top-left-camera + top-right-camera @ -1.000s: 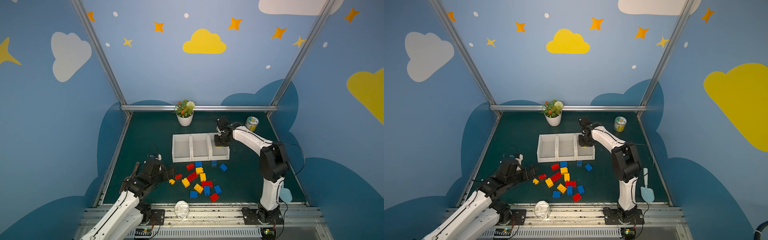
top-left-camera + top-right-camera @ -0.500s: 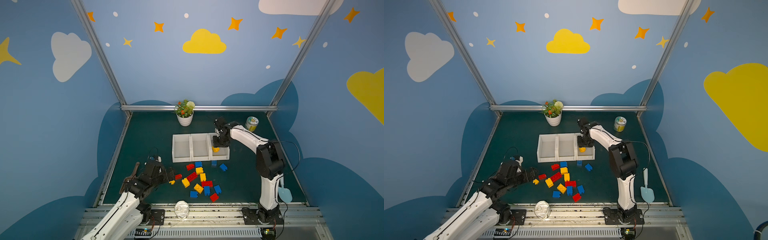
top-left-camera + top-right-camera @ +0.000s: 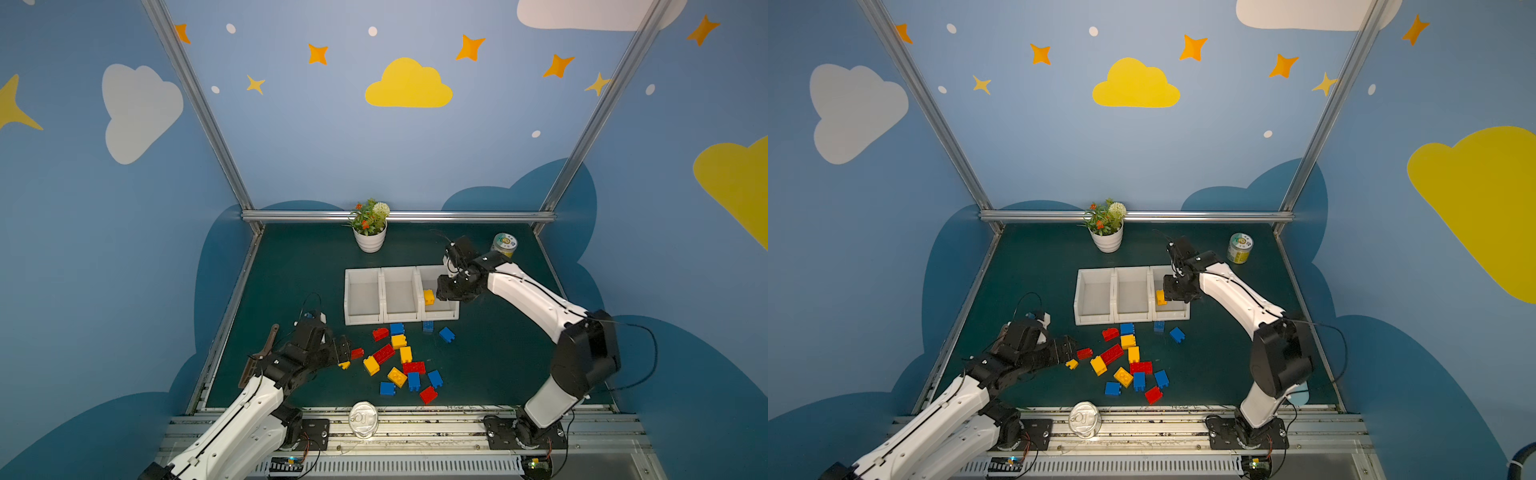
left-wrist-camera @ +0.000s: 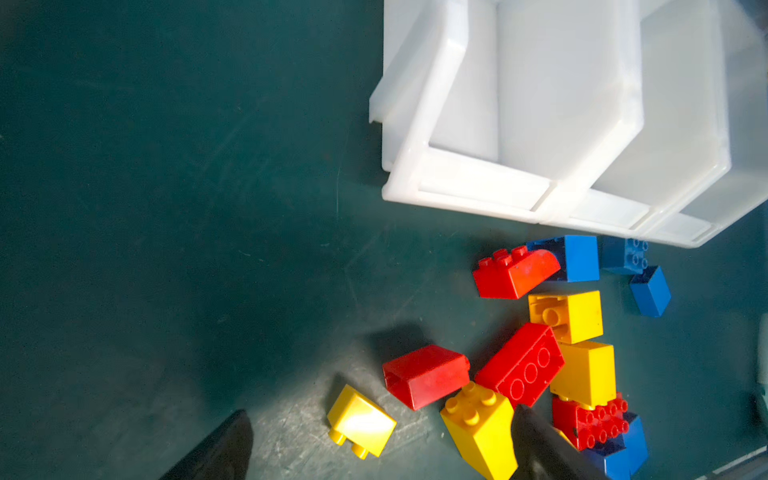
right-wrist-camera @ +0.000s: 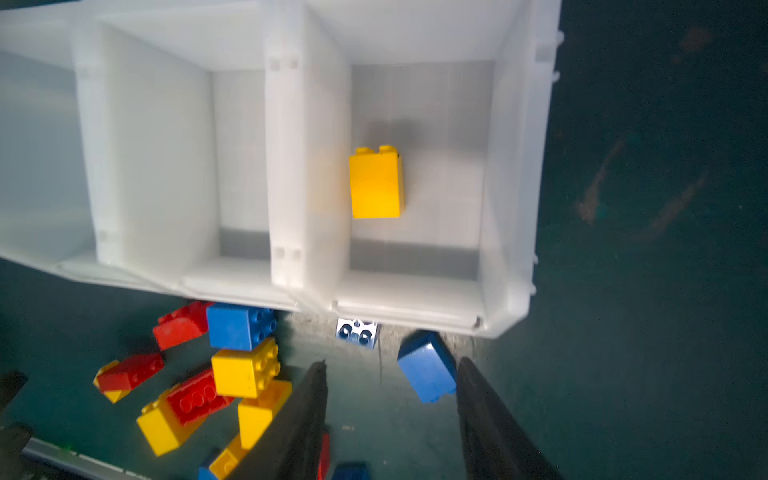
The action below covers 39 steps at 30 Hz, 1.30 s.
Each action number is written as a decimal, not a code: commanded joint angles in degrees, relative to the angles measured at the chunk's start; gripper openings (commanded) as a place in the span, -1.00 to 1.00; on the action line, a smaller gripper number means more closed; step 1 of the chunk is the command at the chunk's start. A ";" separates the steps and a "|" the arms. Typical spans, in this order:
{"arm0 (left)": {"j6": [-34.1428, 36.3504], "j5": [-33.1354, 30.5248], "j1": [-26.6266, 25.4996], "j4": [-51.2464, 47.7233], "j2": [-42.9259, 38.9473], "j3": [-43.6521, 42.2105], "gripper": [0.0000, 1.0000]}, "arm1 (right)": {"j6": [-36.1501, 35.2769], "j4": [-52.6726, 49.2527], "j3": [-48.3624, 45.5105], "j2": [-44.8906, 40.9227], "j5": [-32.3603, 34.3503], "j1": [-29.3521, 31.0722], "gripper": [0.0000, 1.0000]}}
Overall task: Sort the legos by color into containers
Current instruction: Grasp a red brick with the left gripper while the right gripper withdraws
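Three joined white containers stand in a row at mid-table. A yellow brick lies alone on the floor of the rightmost bin. Above that bin hangs my right gripper, open and holding nothing. The other legos, red, blue and yellow, lie scattered in front of the bins. My left gripper is low at the pile's left edge, open. A small yellow brick rests on the mat between its fingers, untouched.
A white flower pot stands behind the bins and a yellow-green can at the back right. A clear round lid lies on the front rail. A red brick and a yellow sloped brick crowd the left gripper's far finger.
My right gripper has opened and the yellow brick it carried has dropped into the rightmost bin. The left gripper has barely moved and has narrowed only slightly.
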 commanded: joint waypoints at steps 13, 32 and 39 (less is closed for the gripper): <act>12.94 1.87 -8.35 0.16 16.73 12.58 0.85 | 14.14 2.27 -24.80 -22.61 2.94 1.88 0.00; 25.63 2.43 -18.65 -5.03 39.49 26.28 0.44 | 18.81 1.30 -29.78 -28.80 4.26 2.44 -0.01; 25.27 0.51 -20.31 -4.33 44.21 28.10 0.32 | 19.21 1.29 -29.44 -28.90 4.15 2.64 -0.03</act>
